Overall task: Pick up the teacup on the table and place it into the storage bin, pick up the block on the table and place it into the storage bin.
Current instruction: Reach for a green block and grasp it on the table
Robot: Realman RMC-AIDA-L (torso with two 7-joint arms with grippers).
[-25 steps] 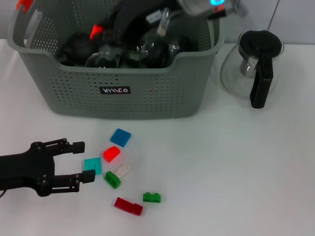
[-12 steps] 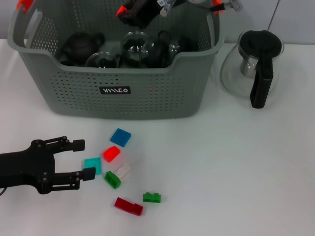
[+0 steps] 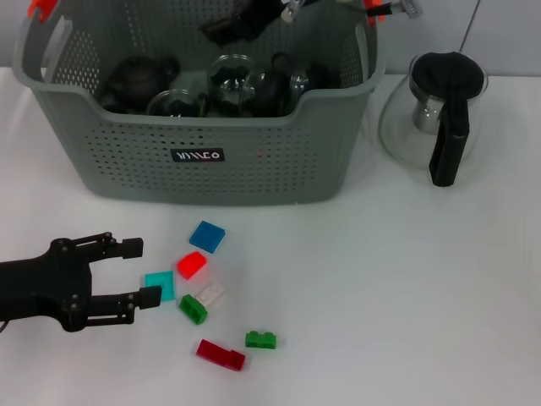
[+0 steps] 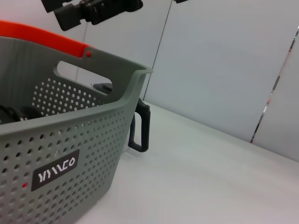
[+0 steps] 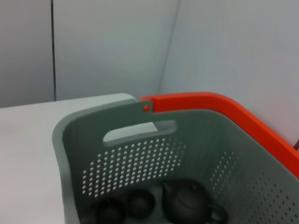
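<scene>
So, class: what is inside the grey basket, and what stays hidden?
Inside the basket sit a dark teapot, small dark cups and clear glass cups. Its front wall hides the floor and the lower parts, so no full count is possible.

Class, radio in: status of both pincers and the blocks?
Left pincer open, low beside teal block. Right pincer above storage bin. Left fingertip blocking a corner of the teal block.

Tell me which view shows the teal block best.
The head view: the teal block lies on the table partly behind one of the open left gripper's fingertips. Neither wrist view shows it; both show mostly the storage bin.
</scene>
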